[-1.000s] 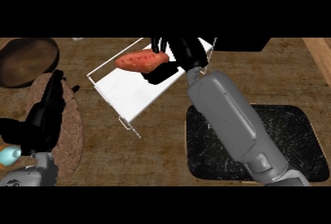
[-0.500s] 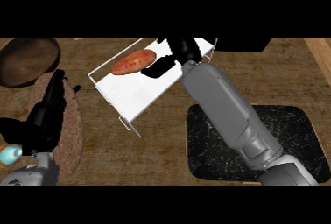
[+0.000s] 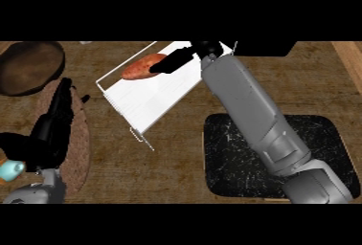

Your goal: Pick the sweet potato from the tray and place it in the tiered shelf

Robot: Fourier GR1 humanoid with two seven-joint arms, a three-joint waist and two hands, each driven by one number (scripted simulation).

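1. Left robot hand (image 3: 53, 122) rests left of the tiered shelf (image 3: 152, 98), fingers straight.
2. Sweet potato (image 3: 143, 67) now lies flatter on the shelf's far-left corner than a second ago. Its long axis runs lower left to upper right.
3. Right robot hand (image 3: 176, 58) has its fingers straightened, touching the potato's right end. Judgement: release is under way and placement is nearly done.

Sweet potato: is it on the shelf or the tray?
On the shelf: the sweet potato lies on its white surface, apart from the black tray.

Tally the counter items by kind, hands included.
Sweet potato: 1
White shelf: 1
Black tray: 1
Brown round items: 2 (dark oval, mat)
Teal object, cut off at lower left: 1
Hands: 2 (left hand, right hand)
Total: 8
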